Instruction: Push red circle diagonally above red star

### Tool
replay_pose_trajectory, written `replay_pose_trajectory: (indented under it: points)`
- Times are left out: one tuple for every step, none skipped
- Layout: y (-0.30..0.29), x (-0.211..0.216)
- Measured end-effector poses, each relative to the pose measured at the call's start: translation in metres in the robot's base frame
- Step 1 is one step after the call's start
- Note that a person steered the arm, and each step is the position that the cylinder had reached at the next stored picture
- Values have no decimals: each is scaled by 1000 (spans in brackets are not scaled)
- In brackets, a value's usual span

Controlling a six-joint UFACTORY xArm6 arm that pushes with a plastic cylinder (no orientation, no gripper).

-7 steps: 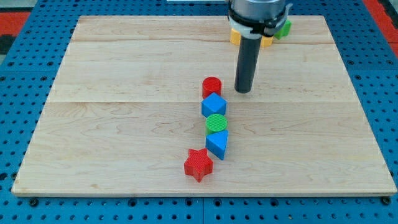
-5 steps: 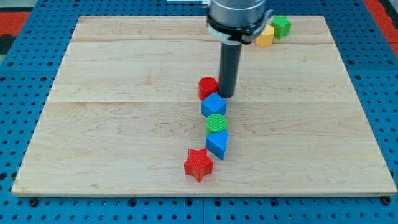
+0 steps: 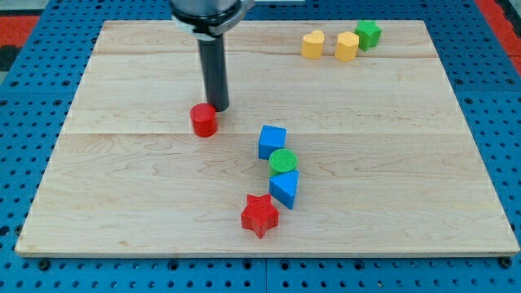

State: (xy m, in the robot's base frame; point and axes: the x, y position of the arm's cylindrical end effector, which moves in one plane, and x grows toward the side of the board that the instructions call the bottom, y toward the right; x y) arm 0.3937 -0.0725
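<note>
Touching red circle [image 3: 204,120], my tip [image 3: 218,109], red star [image 3: 260,215] well apart

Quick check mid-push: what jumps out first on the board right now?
My tip sits against the upper right of the red circle block, left of centre. A cluster runs down the middle: blue cube, green circle block, blue triangular block, red star block.

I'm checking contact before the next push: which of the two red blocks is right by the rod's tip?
The red circle: my tip sits just to its upper right, apparently touching. The red star lies far off, near the view's bottom, below the blue blocks.
</note>
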Motion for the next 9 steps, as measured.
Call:
replay_pose_trajectory:
  points:
    - [11,-12]
    - [-19,19]
    - [-51,86]
    - [-22,89]
    - [16,100]
    - [-60,115]
    - [-66,110]
    - [3,56]
    - [47,20]
